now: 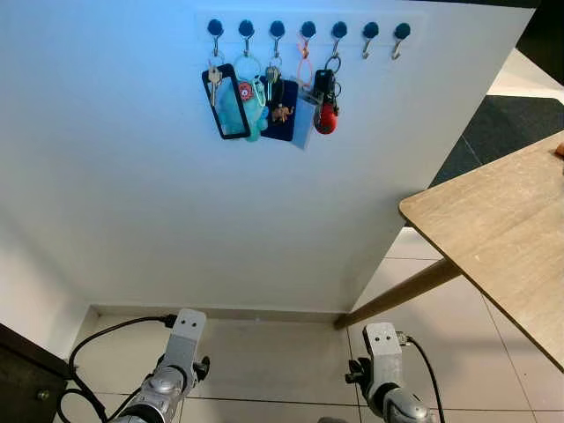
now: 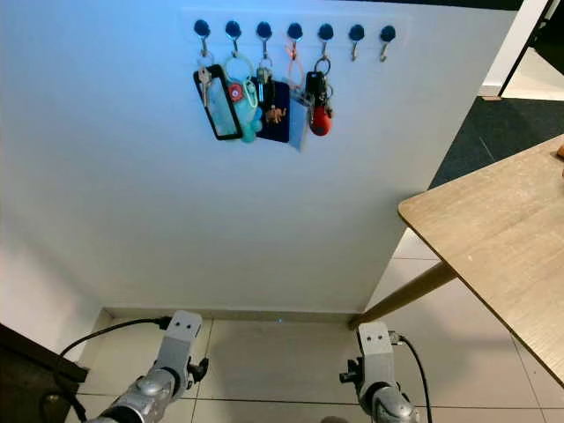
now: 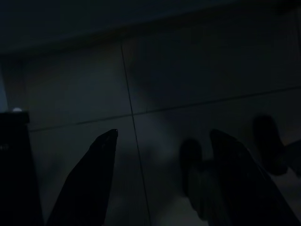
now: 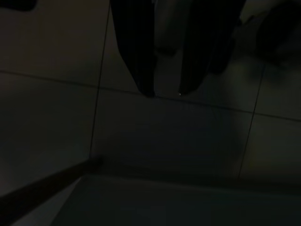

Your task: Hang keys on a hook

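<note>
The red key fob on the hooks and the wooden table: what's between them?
Two bare hooks at the rack's right end, then plain white wall down to the wooden table; the red key fob hangs clear of both, in the left eye view.

Both arms hang low, idle. Left gripper (image 3: 160, 155) points down, fingers (image 3: 94, 179) spread wide apart. Right gripper (image 4: 164, 89) points down, fingers (image 4: 136, 52) with small gap between tips.

You see the left arm (image 1: 172, 366) and right arm (image 1: 385, 370): silver, boxy wrists, black cables; long black fingers (image 3: 89, 183).
</note>
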`<state>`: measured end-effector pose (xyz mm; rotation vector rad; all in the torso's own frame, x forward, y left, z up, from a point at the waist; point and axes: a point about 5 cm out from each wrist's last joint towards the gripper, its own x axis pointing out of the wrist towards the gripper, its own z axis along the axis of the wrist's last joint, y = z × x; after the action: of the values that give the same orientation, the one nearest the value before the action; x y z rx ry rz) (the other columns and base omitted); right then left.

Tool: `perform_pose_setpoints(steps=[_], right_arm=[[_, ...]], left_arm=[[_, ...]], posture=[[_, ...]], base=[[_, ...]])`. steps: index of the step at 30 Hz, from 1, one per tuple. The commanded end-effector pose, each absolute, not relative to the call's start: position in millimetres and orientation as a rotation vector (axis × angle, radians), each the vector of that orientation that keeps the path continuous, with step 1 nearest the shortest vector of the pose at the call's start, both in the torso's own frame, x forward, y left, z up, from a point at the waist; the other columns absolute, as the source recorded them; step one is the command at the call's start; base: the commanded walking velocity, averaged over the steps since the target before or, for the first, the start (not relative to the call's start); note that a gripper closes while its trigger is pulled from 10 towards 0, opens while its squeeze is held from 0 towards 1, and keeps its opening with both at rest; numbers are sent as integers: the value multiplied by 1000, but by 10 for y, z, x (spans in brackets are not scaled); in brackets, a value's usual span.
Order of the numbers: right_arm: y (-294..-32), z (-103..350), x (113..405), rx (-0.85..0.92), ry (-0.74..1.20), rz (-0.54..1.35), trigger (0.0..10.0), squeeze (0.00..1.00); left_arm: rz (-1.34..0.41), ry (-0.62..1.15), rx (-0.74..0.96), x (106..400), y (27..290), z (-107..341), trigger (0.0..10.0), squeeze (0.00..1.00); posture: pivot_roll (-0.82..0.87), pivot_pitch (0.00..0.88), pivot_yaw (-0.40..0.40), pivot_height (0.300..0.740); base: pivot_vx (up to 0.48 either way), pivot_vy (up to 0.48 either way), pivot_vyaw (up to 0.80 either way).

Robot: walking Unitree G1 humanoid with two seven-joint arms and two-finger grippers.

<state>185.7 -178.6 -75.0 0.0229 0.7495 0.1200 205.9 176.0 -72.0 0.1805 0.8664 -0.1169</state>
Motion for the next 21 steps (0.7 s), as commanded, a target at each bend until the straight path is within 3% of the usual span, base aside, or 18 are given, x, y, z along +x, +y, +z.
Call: perform_pose_setpoints(steps=[1, 10, 21], right_arm=[[-1761, -808, 1744, 33, 781, 123, 10000, 0], [-1720, -847, 1665, 41, 799, 126, 10000, 0], [-1786, -727, 1923, 28, 749, 112, 10000, 0]], left_arm=[[-128, 896, 186, 1947, 1755, -780, 10000, 0], [-132, 902, 196, 1910, 1790, -793, 10000, 0], [-131, 849, 192, 2158, 1717, -671, 10000, 0]], posture=[[37, 71, -30, 740], [41, 67, -23, 740], [32, 4, -25, 740]], base=[[0, 0, 0], [0, 0, 0], [0, 0, 0]])
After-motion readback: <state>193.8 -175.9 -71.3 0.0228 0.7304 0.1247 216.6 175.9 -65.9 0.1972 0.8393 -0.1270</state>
